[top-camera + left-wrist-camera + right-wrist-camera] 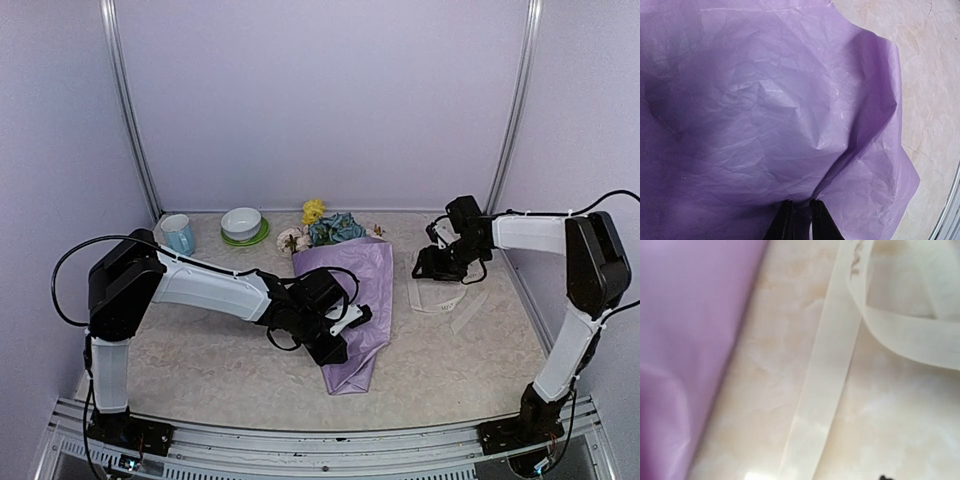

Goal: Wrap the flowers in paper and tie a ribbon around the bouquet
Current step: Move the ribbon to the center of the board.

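Two arms reached over a beige marbled tabletop (180, 360). We saw the bouquet (350, 300), a cone of crinkly lilac paper (765, 125), lying at mid-table with its narrow tip toward the arm bases. Its wide far mouth held the artificial flowers (330, 228), with yellow, dusty-blue and pale heads protruding. The left gripper (801, 215) had its jaws nearly together, pinching a fold of the paper. The right gripper (432, 268) hovered over the flat cream-white ribbon (822, 390), which lay loose on the table just right of the cone; its jaws stood open. At far left stood a white bowl (241, 220) on a green saucer (255, 239) and a pale blue mug (178, 234); their contents were not discernible.
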Motion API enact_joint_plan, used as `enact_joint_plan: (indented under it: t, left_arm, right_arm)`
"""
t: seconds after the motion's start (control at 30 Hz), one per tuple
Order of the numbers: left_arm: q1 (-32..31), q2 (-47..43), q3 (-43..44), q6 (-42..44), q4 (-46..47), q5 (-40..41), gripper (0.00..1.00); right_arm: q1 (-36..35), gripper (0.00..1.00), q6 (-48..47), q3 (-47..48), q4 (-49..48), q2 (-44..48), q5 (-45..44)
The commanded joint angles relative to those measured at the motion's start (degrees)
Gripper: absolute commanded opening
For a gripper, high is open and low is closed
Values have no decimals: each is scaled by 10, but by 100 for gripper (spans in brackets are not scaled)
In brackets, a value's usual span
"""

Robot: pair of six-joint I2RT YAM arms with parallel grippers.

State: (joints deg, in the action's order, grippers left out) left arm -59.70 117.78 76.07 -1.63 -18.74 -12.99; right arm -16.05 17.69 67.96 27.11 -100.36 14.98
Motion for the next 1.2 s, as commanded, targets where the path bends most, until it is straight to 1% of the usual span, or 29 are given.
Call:
enact_joint_plan:
  t: [0.0,0.1,0.13,0.17,0.23,0.3,0.33,0.37,0.47,0.6,0.7,0.73,0.77,0.83,0.87,0.9,0.97,1.0,1.13,1.17]
  left_arm:
    - [-9,20,3,7,-20,-6,15]
    - [-9,19,3,7,-20,-7,15]
    - [-9,20,4,7,-21,-7,15]
    - [-9,21,5,8,-22,-7,15]
    - [-9,22,7,8,-23,-9,15]
    - [-9,23,8,8,-25,-8,16]
    - [-9,23,8,8,-25,-8,16]
    - [-9,23,8,8,-24,-8,15]
    - [-9,24,8,9,-25,-10,16]
    - [-8,24,8,9,-25,-11,16]
    - [-9,25,9,9,-24,-11,16]
    - [-9,25,8,9,-24,-11,16]
    - [-9,25,9,9,-24,-12,16]
    - [-9,25,10,10,-25,-12,16]
    - [-9,25,10,10,-26,-12,16]
    - [-8,26,12,11,-27,-13,16]
    - [-9,28,14,10,-29,-13,16]
    - [-8,28,14,10,-29,-13,16]
    - [-9,26,12,6,-26,-10,16]
    - [-9,26,11,6,-27,-10,16]
  right_arm:
    - [-20,66,-10,16,14,-61,19]
    - [-49,63,-19,19,15,-77,6]
    - [-57,61,-20,18,14,-80,5]
    - [-62,56,-19,16,11,-83,9]
    - [-68,42,-18,9,0,-88,31]
    - [-69,18,-16,1,-7,-88,52]
    - [-69,4,-14,-3,-10,-84,51]
    - [-69,0,-13,-7,-10,-76,48]
    - [-69,0,-23,-22,1,-47,73]
    - [-79,0,-38,-68,30,-17,176]
    - [-95,0,-40,-114,41,15,210]
    - [-95,8,-33,-131,40,33,216]
    - [-94,19,-26,-136,42,53,212]
    - [-94,46,-16,-131,55,86,191]
    - [-94,61,-13,-124,64,102,180]
    - [-94,67,-9,-116,70,111,171]
    - [-95,94,1,-106,73,123,164]
    - [-95,100,6,-106,67,129,167]
    - [-99,100,42,-139,-12,138,206]
    - [-102,99,50,-147,-26,136,217]
